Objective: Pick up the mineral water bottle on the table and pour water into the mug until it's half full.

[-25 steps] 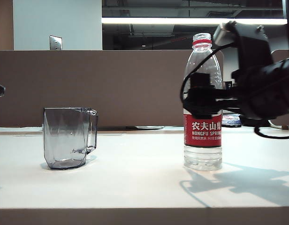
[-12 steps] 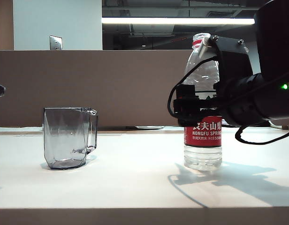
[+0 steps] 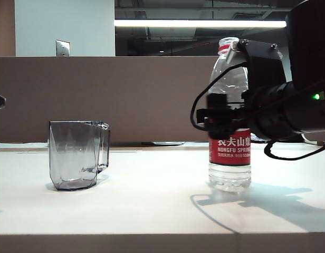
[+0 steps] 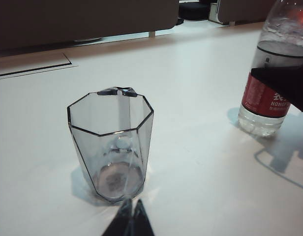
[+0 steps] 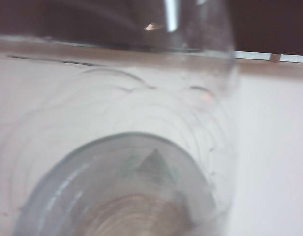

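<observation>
On the wide white table [image 3: 152, 205], the tall clear red-labelled mineral water bottle [image 3: 229, 153] stands upright. The right gripper [image 3: 221, 120] sits at its label; grip cannot be told. The smoky grey faceted glass mug [image 3: 78, 154] stands well apart. The left gripper's [image 4: 128, 222] fingertips meet, holding nothing.

Wide bare tabletop [image 3: 152, 200] lies between the mug [image 3: 77, 154] and the bottle [image 3: 229, 113], open for passing. The right end effector [image 3: 221, 120] crowds the bottle's middle. The left end effector [image 4: 128, 222] sits just beside the mug, tips together.
</observation>
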